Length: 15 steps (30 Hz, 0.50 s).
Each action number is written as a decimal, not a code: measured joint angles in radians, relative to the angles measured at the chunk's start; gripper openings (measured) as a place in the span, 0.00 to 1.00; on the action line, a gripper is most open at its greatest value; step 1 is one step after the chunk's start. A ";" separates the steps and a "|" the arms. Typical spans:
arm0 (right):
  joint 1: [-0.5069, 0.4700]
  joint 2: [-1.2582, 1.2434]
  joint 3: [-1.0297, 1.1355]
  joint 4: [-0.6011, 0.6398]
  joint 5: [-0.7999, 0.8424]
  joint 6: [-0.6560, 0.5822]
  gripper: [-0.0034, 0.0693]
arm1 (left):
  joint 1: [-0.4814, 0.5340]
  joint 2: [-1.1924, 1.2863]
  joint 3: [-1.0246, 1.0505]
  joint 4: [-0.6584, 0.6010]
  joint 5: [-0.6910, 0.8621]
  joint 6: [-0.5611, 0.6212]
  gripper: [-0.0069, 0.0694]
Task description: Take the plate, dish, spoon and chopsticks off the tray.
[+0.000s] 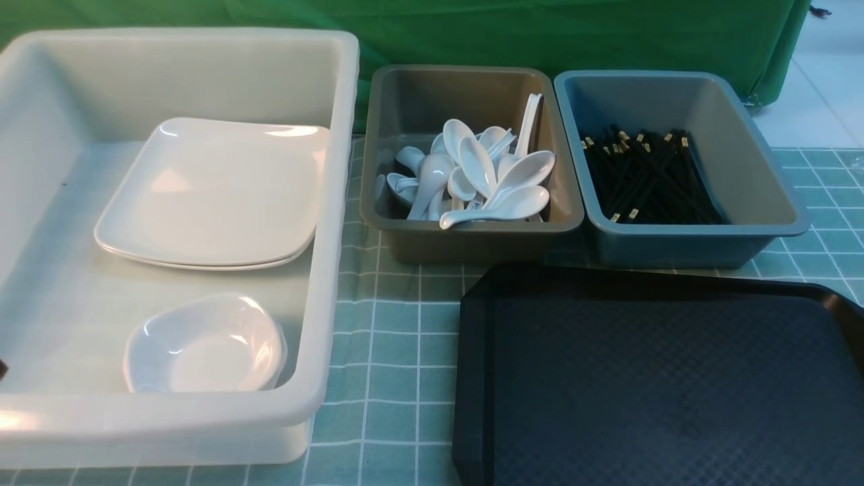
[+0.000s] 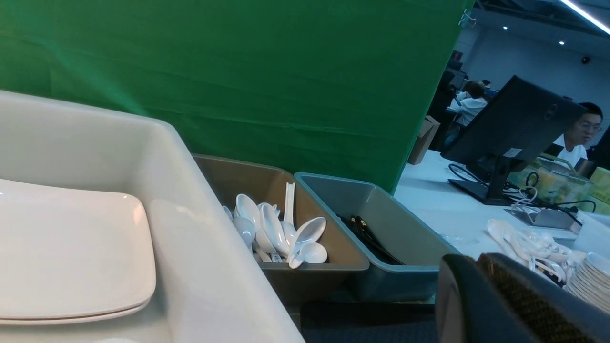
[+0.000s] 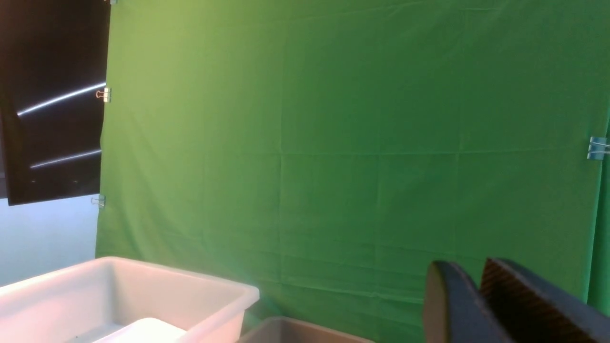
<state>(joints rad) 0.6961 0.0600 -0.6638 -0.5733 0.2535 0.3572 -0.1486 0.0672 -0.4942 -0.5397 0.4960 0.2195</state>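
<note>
The black tray (image 1: 661, 378) at the front right carries nothing. A stack of white square plates (image 1: 216, 189) and a small white dish (image 1: 202, 344) lie in the large white tub (image 1: 337, 202) on the left. Several white spoons (image 1: 479, 175) are piled in the brown tub (image 1: 472, 236). Black chopsticks (image 1: 641, 179) lie in the blue-grey tub (image 1: 688, 236). Neither gripper shows in the front view. My left gripper (image 2: 469, 259) is shut and empty, raised near the tray, with the plates (image 2: 66, 252) and spoons (image 2: 281, 233) in its view. My right gripper (image 3: 469, 267) is part open and empty, facing the green backdrop.
The three tubs stand in a row behind and left of the tray on a green checked cloth (image 1: 385, 351). A green backdrop (image 1: 540, 34) hangs behind them. In the left wrist view a side table holds a monitor (image 2: 510, 124) and stacked dishes (image 2: 588, 281).
</note>
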 joint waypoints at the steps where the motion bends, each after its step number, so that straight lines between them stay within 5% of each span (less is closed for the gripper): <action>1: 0.000 0.000 0.000 0.000 0.000 0.000 0.24 | 0.000 0.000 0.000 0.001 0.000 0.002 0.10; 7: 0.000 0.000 0.000 0.000 0.001 0.000 0.24 | 0.009 -0.005 0.041 0.163 -0.048 0.059 0.10; 10: 0.000 0.000 0.000 0.000 0.005 0.000 0.25 | 0.064 -0.029 0.143 0.288 -0.090 0.010 0.10; 15: 0.000 0.000 0.000 -0.001 0.007 0.000 0.26 | 0.182 -0.065 0.361 0.327 -0.224 0.003 0.10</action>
<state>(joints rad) 0.6961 0.0600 -0.6638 -0.5746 0.2605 0.3572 0.0333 0.0019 -0.1327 -0.2122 0.2717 0.2227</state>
